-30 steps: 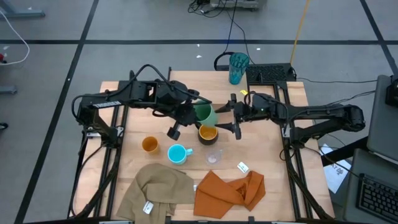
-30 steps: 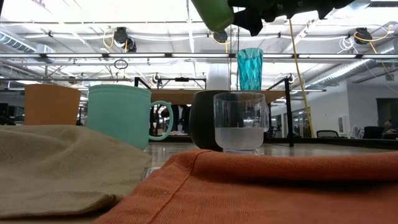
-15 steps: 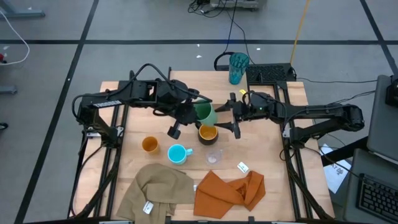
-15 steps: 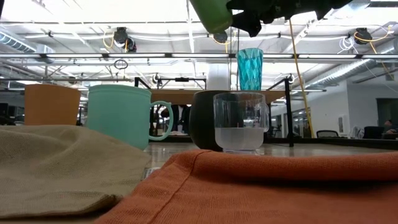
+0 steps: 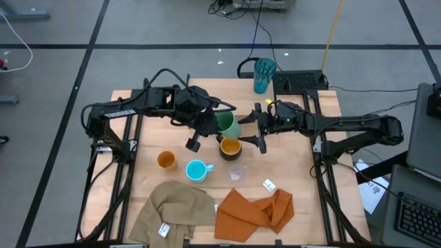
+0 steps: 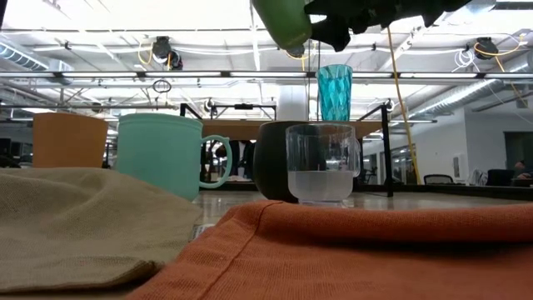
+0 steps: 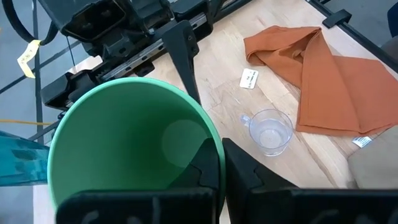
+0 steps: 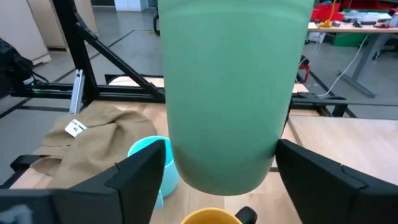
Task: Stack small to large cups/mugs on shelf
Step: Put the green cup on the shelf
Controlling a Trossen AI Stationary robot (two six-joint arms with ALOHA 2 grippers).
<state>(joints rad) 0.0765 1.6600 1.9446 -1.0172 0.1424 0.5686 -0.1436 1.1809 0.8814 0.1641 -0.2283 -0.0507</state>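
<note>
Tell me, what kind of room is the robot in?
It looks like a big workshop or robot lab. The low view shows a high ceiling with pipes and hanging lights, and the high view shows a grey floor with cables around the wooden table.

Bright, even overhead light washes the room, the ceiling fixtures (image 6: 162,50) flaring to white in the low view, where the near orange cloth (image 6: 358,250) lies soft and out of focus, while the green cup (image 8: 233,93) close to the right wrist camera looks perhaps slightly blurred.
</note>
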